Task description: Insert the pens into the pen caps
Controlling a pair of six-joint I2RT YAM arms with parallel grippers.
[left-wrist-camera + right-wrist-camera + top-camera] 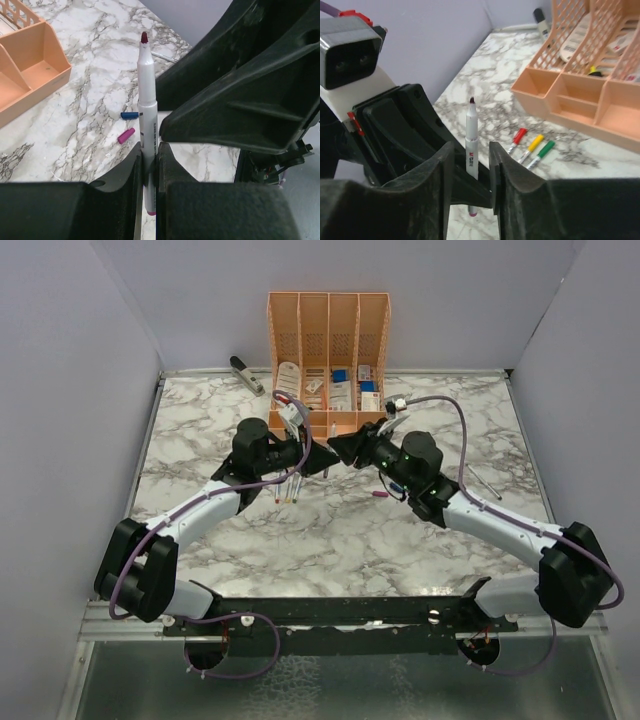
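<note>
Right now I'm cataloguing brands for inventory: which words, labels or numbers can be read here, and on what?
None can be read.
Thin whitish-grey marker pen with a dark red tip: dark and red barrel print, too blurred.
Blue-and-white boxes in the orange plastic slotted organiser: labels too small.

We see two arms built alike: the left arm (pixel 205 502) and the right arm (pixel 500 522) have smooth white links between bulky black joint housings (pixel 140 565), fixed to a black rail (pixel 350 612) along the bottom of the frame. A thin purple cable (pixel 440 398) loops along each arm. The left pincer (pixel 150 165) and the right pincer (pixel 470 165) are matte black with broad, angular fingers. At upper left of the right wrist view sits a grey two-lens camera box (pixel 347 47) with red tabs on a white mount.
</note>
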